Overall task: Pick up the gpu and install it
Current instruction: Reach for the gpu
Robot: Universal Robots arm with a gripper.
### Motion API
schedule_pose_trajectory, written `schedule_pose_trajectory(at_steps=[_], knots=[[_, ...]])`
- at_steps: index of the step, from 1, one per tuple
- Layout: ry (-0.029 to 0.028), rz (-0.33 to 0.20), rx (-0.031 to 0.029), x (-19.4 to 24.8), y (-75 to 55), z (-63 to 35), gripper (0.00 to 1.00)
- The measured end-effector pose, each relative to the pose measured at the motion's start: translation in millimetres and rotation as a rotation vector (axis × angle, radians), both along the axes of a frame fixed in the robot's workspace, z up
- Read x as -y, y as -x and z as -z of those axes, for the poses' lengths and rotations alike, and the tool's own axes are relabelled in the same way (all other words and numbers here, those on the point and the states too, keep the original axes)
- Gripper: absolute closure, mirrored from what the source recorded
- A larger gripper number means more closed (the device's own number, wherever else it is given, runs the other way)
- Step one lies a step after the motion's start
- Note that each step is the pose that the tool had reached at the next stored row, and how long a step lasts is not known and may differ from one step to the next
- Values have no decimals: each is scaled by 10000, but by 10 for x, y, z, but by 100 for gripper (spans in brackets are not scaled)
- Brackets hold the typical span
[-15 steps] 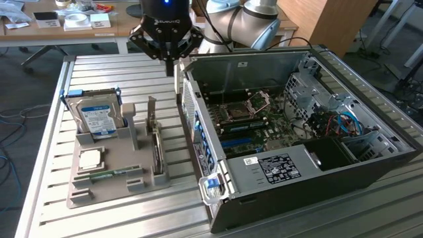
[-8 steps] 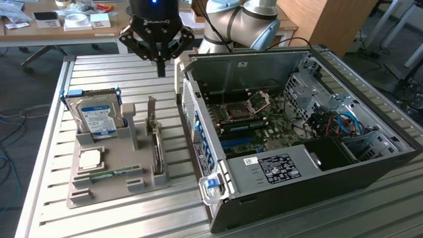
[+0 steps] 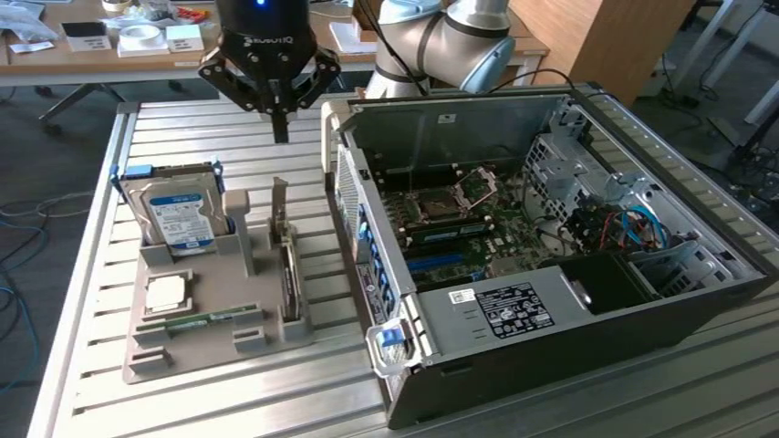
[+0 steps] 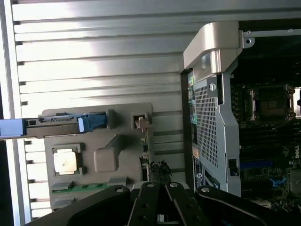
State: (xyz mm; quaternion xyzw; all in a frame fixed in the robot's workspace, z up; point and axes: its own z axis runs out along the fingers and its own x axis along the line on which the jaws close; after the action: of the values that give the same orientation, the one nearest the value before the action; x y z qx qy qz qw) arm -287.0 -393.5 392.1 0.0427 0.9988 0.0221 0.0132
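Above the grey tray (image 3: 201, 328) the gripper (image 3: 281, 128) hangs, fingers clenched on nothing: approach stage, I'd say. The gpu (image 3: 288, 274) stands on edge along the tray's side nearest the computer case (image 3: 360, 214). Grasping its thin top edge calls for parted fingers, with the case wall close beside and free air above.

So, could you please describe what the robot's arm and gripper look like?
The gripper is black, with white Robotiq lettering on its body, a blue light above it, and jointed linkage fingers with silver pins. The arm is silver-grey with rounded joints and a pale blue cap; a black cable runs beside it.
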Motion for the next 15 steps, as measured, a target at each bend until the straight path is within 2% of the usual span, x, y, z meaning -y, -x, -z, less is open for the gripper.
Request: schedule_pose_trajectory(at_steps=[9,15], knots=[[0,7,0,0,87,3,89],[1,7,-1,3,92,2,89]])
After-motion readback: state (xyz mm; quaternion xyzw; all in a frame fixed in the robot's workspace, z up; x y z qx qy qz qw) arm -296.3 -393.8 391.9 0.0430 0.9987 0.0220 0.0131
